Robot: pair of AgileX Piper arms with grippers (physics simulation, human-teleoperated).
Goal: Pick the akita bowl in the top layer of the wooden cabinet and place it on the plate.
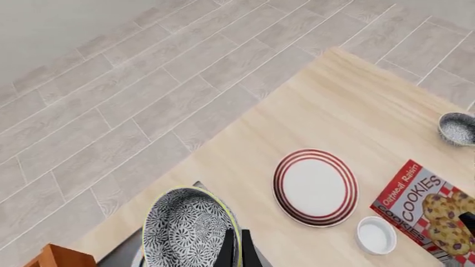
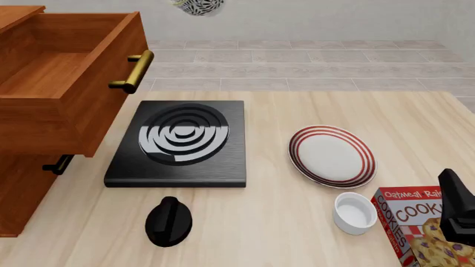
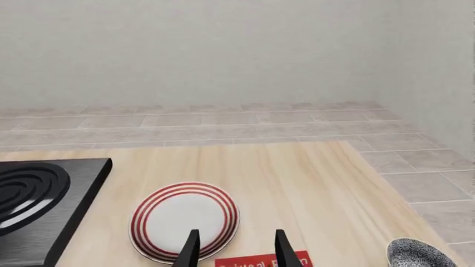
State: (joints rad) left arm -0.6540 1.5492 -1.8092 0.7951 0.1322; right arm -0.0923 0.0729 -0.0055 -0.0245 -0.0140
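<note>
My left gripper is shut on the rim of the akita bowl, a black-and-white patterned bowl held high in the air. In the front view only the bowl's underside shows at the top edge, above the stove's far side. The red-ringed plate lies bare on the table, to the right of the stove. The wooden cabinet stands at the left with its top layer pulled open and nothing in it. My right gripper hangs open and holds nothing, near the cookie box.
A black stove plate sits mid-table with a black knob in front of it. A small white cup and a cookie box lie front right of the plate. A second grey speckled bowl stands at the table's right edge.
</note>
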